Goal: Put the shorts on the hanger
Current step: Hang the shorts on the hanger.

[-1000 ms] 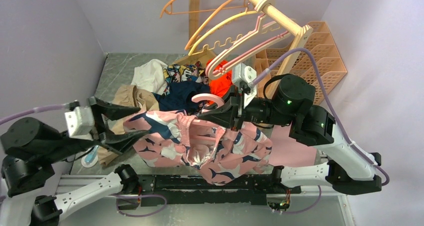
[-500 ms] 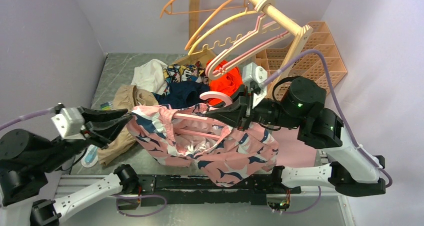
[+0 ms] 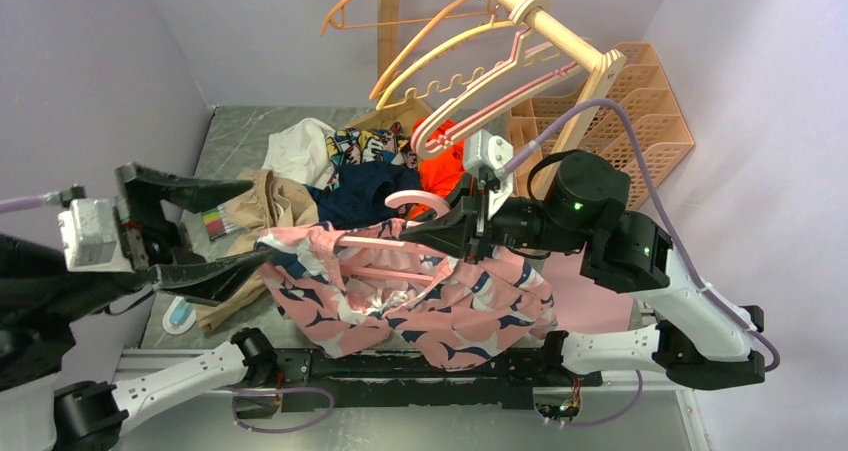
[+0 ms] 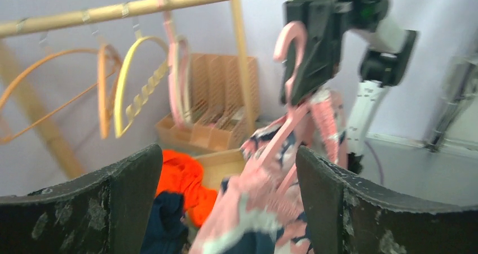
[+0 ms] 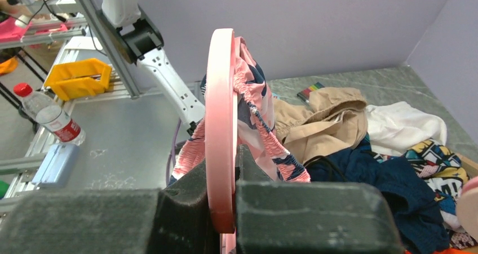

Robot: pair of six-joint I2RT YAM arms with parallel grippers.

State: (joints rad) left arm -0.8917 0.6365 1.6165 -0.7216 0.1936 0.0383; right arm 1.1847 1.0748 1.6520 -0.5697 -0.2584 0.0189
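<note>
Hanger pinched, shorts draped on it

My right claw (image 5: 222, 203) clamps the hanger (image 5: 220, 107) by its neck, leaving its arms free to carry the shorts (image 3: 430, 301), held up mid-air. Left claw (image 3: 268, 221) is spread wide, off to the side, gripping nothing.

The grey marbled table (image 3: 228, 136) carries a heap of clothes across its middle; a white garment (image 3: 298, 149) lies at the far left of the heap, a bright patterned one (image 3: 365, 149) just right of it; a tan garment (image 3: 262, 196) spreads nearer, on the left; a dark navy garment (image 3: 358, 193) sits at the centre, touching an orange-red one (image 3: 440, 169); a colour strip (image 3: 222, 221) and a small white-and-blue oval (image 3: 180, 317) lie at the left; a flat pink cloth (image 3: 585, 299) lies near right; a peach organiser (image 3: 645, 121) stands far right; the shorts (image 3: 450, 316) droop over the near edge.
</note>
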